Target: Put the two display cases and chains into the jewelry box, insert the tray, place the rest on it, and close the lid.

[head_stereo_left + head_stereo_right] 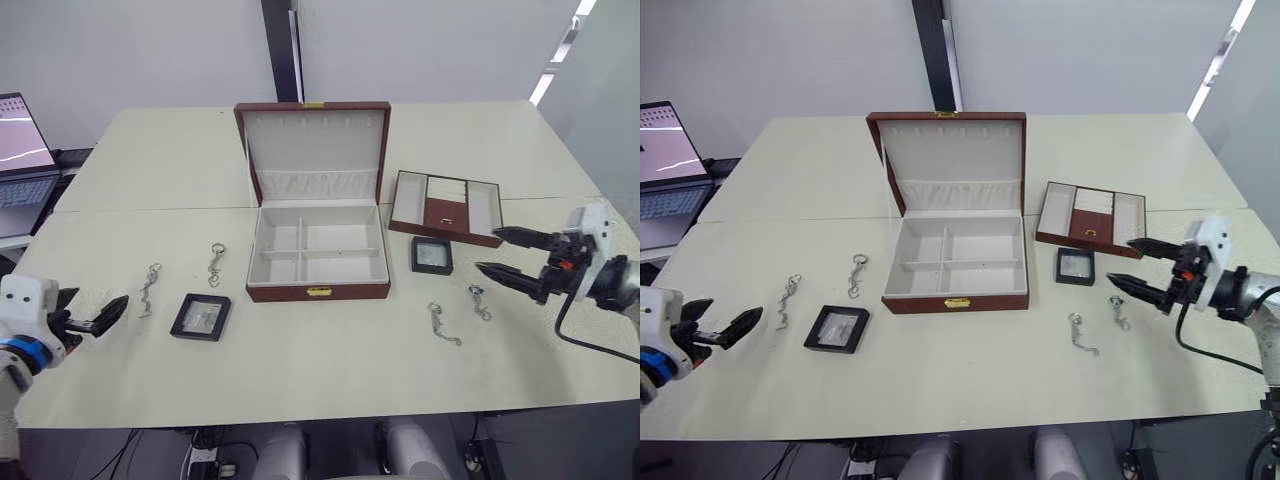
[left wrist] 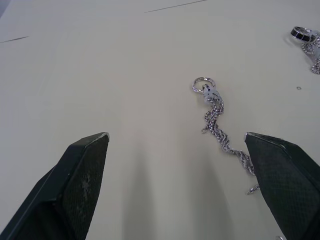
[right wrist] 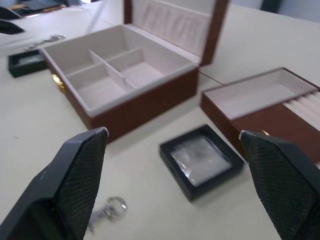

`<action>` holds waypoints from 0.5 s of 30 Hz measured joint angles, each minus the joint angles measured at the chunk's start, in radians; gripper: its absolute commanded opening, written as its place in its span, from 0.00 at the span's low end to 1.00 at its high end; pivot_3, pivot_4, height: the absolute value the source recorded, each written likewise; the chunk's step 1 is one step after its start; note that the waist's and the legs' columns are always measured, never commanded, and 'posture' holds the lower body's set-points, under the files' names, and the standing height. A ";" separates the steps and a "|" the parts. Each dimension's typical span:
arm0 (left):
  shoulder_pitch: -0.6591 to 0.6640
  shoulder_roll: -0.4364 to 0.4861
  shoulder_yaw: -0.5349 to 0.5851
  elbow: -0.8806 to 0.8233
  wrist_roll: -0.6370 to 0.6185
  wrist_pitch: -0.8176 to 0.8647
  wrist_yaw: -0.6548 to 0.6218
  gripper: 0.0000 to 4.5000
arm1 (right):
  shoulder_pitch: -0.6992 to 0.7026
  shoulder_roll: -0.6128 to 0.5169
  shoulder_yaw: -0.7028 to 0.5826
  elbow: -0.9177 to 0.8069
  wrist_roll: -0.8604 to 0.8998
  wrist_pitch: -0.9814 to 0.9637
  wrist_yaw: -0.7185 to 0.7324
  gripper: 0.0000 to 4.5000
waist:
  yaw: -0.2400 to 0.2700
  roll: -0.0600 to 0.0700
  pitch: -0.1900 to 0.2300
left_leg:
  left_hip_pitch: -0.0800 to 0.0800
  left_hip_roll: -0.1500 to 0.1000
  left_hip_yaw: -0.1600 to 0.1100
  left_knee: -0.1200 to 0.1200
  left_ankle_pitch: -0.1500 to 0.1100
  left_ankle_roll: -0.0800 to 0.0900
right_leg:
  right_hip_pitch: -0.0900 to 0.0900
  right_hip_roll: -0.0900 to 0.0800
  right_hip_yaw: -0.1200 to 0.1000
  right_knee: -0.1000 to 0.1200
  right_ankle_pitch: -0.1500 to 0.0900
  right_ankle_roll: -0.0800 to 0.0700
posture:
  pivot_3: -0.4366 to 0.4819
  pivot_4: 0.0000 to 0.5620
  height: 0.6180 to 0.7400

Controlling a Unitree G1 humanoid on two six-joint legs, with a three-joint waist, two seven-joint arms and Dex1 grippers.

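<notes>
Sitting open mid-table (image 1: 150, 160): leatherette jewelry box (image 1: 317, 258), cream-lined lid (image 1: 314, 150) standing upright. Lying just right of it, the shallow tray (image 1: 446, 207). Resting near that, one black-framed display case (image 1: 431, 255), facing the right gripper (image 1: 508, 252), fingers spread, holding nothing. Lying left, the other display case (image 1: 201, 316). Hovering far left, left gripper (image 1: 92, 318), gaping and empty, near a thin silver chain (image 2: 220, 125).

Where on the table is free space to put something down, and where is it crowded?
Free: the near strip of the table in front of the jewelry box, and the far corners beside its lid. Crowded: between the tray, the right display case and two chains.
</notes>
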 measured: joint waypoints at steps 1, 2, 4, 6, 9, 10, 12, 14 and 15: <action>0.000 -0.014 0.000 -0.011 -0.003 0.007 0.018 1.00 | -0.018 0.009 0.017 -0.031 0.013 0.016 -0.009 0.99 | 0.000 0.000 0.000 | 0.000 0.000 0.000 0.000 0.000 0.000 | 0.000 0.000 0.000 0.000 0.000 0.000 | 0.48 0.27 1.00; -0.007 -0.038 0.000 -0.028 -0.004 0.010 0.048 1.00 | -0.042 0.024 0.037 -0.068 0.026 0.038 -0.021 0.99 | 0.001 0.000 0.000 | 0.000 0.000 0.000 0.000 0.000 0.000 | 0.000 0.000 0.000 0.000 0.000 0.000 | 0.48 0.27 1.00; -0.032 -0.082 -0.013 -0.050 -0.006 0.013 0.097 1.00 | -0.096 0.056 0.085 -0.135 0.054 0.068 -0.039 0.99 | 0.005 0.000 0.000 | 0.000 0.000 -0.001 0.000 0.000 0.000 | 0.000 0.000 -0.001 0.000 0.000 0.000 | 0.48 0.27 1.00; -0.056 -0.115 -0.033 -0.066 -0.004 0.014 0.137 1.00 | -0.141 0.079 0.122 -0.179 0.065 0.086 -0.053 0.99 | 0.011 -0.002 -0.001 | 0.000 0.000 -0.001 0.000 0.000 0.000 | 0.000 0.000 -0.001 0.000 0.000 0.000 | 0.48 0.27 1.00; -0.087 -0.167 -0.062 -0.069 0.008 0.012 0.194 1.00 | -0.186 0.105 0.174 -0.195 0.063 0.092 -0.064 0.99 | 0.015 -0.002 -0.001 | -0.001 -0.001 -0.001 0.000 0.000 0.000 | 0.000 -0.002 -0.001 -0.001 0.000 0.000 | 0.48 0.27 1.00; -0.100 -0.184 -0.081 -0.069 0.016 0.009 0.212 1.00 | -0.196 0.114 0.193 -0.195 0.055 0.091 -0.065 0.99 | 0.016 -0.003 -0.002 | -0.001 -0.002 -0.001 0.000 0.000 0.000 | 0.000 -0.002 -0.001 -0.001 0.000 0.000 | 0.48 0.27 1.00; -0.109 -0.203 -0.114 -0.066 0.033 0.006 0.233 1.00 | -0.208 0.122 0.220 -0.194 0.045 0.089 -0.065 0.99 | 0.017 -0.003 -0.002 | -0.001 -0.002 -0.001 0.000 0.000 0.000 | 0.000 -0.002 -0.001 -0.001 0.000 0.000 | 0.48 0.27 1.00; -0.121 -0.206 -0.134 -0.049 0.051 0.004 0.257 1.00 | -0.209 0.122 0.226 -0.187 0.038 0.086 -0.065 0.99 | 0.017 -0.003 -0.002 | -0.001 -0.002 -0.001 0.000 0.000 0.000 | 0.000 -0.002 -0.001 -0.001 0.000 0.000 | 0.48 0.27 1.00; -0.131 -0.206 -0.138 -0.037 0.055 0.002 0.267 1.00 | -0.209 0.122 0.228 -0.182 0.033 0.085 -0.065 0.99 | 0.016 -0.003 -0.002 | -0.001 -0.002 -0.001 0.000 0.000 0.000 | 0.000 -0.001 -0.001 -0.001 0.000 0.000 | 0.48 0.27 1.00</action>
